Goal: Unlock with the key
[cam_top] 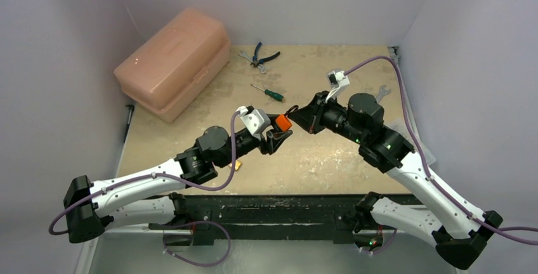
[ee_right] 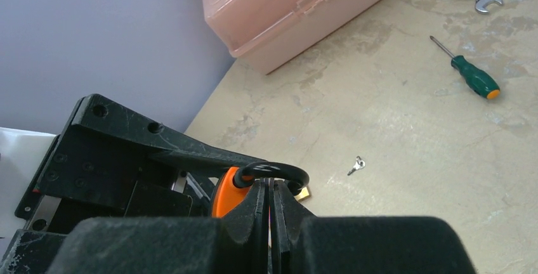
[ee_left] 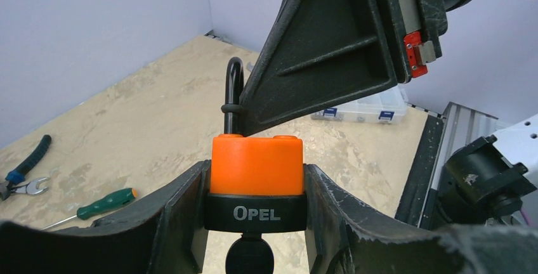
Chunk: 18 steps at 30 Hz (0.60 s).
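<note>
Left gripper (cam_top: 278, 136): clamps padlock (ee_left: 256, 166) by narrow sides, over table (cam_top: 355, 153) middle.
Right gripper (ee_right: 269, 188): pinched on shackle (ee_right: 279, 171).
Handling: likely stiff, heavyish, slick; key (ee_left: 249, 255) underneath.

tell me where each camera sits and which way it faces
Top external: above and behind the robot, looking down on the table; left arm and right arm show, meeting at the orange padlock.
Left wrist: on the left arm, facing the far right corner; the left fingers clamp the padlock.
Right wrist: on the right arm, facing left toward the pink box; the right fingers pinch the shackle.
Both wrist views share the padlock and green screwdriver.
</note>
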Tool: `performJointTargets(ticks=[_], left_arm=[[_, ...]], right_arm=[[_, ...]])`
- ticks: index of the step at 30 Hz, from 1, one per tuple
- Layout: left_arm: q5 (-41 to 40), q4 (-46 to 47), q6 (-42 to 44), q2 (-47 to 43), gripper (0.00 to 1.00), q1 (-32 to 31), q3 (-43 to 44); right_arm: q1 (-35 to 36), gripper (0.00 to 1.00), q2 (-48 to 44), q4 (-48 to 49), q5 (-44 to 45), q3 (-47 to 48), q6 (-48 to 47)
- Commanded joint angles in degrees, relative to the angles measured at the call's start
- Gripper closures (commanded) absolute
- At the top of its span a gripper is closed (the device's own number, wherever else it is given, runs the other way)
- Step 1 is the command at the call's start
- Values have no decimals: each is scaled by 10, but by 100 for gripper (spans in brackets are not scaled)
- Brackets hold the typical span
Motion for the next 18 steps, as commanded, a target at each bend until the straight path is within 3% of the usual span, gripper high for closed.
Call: performJointTargets(ticks=[1,9,18], left_arm=[[23,59,-17,-38,100,1,5],[52,54,-32,-37,100,1,6],[155,80,-54,-33,100,1,1]], right_arm=[[0,92,-8,13,18,-5,-7],[1,93,2,22,18,5,-11],[0,94,4,45,-7,19,-76]])
